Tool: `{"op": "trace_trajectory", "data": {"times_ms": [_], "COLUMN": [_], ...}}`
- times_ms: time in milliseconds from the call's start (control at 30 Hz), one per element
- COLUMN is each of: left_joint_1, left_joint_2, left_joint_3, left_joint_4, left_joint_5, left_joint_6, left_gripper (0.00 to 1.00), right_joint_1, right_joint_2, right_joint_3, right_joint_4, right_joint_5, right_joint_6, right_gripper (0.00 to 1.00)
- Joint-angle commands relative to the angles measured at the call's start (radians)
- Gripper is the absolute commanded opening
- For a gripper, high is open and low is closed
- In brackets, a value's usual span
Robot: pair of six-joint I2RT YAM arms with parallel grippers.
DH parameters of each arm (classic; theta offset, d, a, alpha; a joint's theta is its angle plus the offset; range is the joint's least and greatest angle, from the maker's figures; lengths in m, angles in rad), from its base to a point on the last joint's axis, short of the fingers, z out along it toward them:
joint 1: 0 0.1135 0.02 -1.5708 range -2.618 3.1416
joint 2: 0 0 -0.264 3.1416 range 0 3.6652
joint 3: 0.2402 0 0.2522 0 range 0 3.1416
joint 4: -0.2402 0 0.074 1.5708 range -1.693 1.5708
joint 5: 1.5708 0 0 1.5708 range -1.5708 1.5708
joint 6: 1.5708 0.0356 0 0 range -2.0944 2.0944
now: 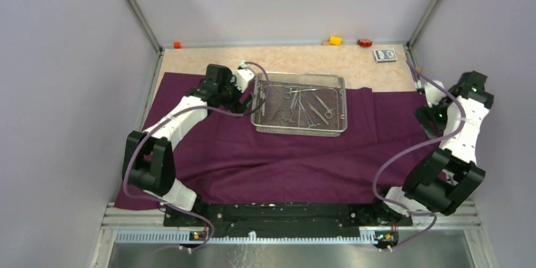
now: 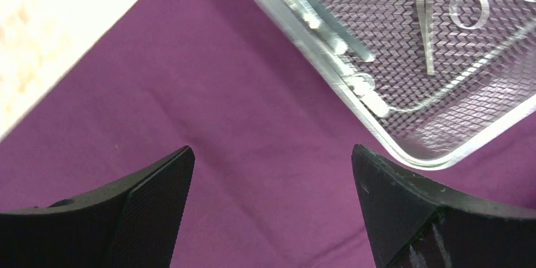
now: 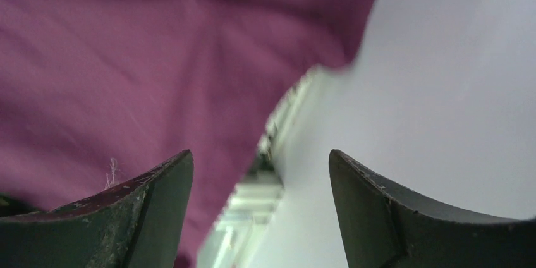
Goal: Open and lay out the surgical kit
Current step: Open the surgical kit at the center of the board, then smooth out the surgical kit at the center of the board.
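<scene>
Nearest my bases, the purple cloth (image 1: 284, 167) lies spread open across the table (image 1: 354, 62). It is rumpled in soft folds, and its near edge reaches the rail where I am bolted.

My right pincer (image 3: 260, 157) hangs at the cloth's right border, close to the side wall (image 1: 499, 59). Its two fingers stand wide apart with nothing between them. My wrist view shows purple fabric on one side and the pale wall on the other.

My left pincer (image 2: 272, 160) is farther out on the left, low over the cloth and just beside the left end of the mesh tray (image 1: 299, 133). It too is spread wide and grips nothing, with only bare fabric between the fingers. The tray's rounded corner sits just past my right-hand fingertip, and I cannot tell whether the two touch.

The tray rests flat on the far half of the cloth, about midway across. Inside it the clamps and tweezers (image 1: 308, 105) lie loosely crossed on the mesh. From my left wrist I see ring handles and a slim straight shaft, but I cannot tell each tool apart.

Beyond the cloth's far edge is a strip of bare tabletop. Along its back edge sit an orange block (image 1: 177, 45) on the left, and a yellow block (image 1: 335, 40) and a red block (image 1: 365, 43) toward the right. A card packet (image 1: 385, 55) lies near the far right corner.
</scene>
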Motion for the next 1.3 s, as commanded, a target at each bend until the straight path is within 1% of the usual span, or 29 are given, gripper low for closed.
{"op": "trace_trajectory", "data": {"times_ms": [0, 167, 300, 533, 700, 800, 933, 1100, 1267], "left_joint_1": [0.096, 0.142, 0.175, 0.214, 0.242, 0.255, 0.274, 0.285, 0.289], "left_joint_2": [0.086, 0.254, 0.366, 0.468, 0.515, 0.546, 0.581, 0.597, 0.605], "left_joint_3": [0.081, 0.194, 0.284, 0.355, 0.387, 0.407, 0.425, 0.407, 0.368], "left_joint_4": [0.035, 0.031, -0.006, -0.022, -0.025, -0.029, -0.059, -0.071, -0.072], "left_joint_5": [0.101, 0.051, 0.018, -0.026, -0.032, -0.037, -0.012, 0.013, 0.021], "left_joint_6": [-0.119, -0.160, -0.183, -0.184, -0.176, -0.165, -0.159, -0.152, -0.141], "left_gripper": [0.99, 0.96, 0.95, 0.95, 0.95, 0.92, 0.84, 0.66, 0.47], "right_joint_1": [0.154, 0.319, 0.395, 0.462, 0.475, 0.477, 0.479, 0.481, 0.481], "right_joint_2": [0.056, 0.169, 0.293, 0.479, 0.591, 0.641, 0.688, 0.701, 0.719], "right_joint_3": [0.043, 0.046, 0.105, 0.184, 0.241, 0.266, 0.287, 0.282, 0.284], "right_joint_4": [0.116, 0.334, 0.442, 0.550, 0.568, 0.573, 0.564, 0.566, 0.562], "right_joint_5": [-0.303, -0.372, -0.412, -0.404, -0.396, -0.390, -0.387, -0.397, -0.410], "right_joint_6": [0.236, 0.428, 0.535, 0.609, 0.629, 0.638, 0.638, 0.640, 0.646], "right_gripper": [0.77, 0.76, 0.77, 0.77, 0.77, 0.76, 0.73, 0.67, 0.52]}}
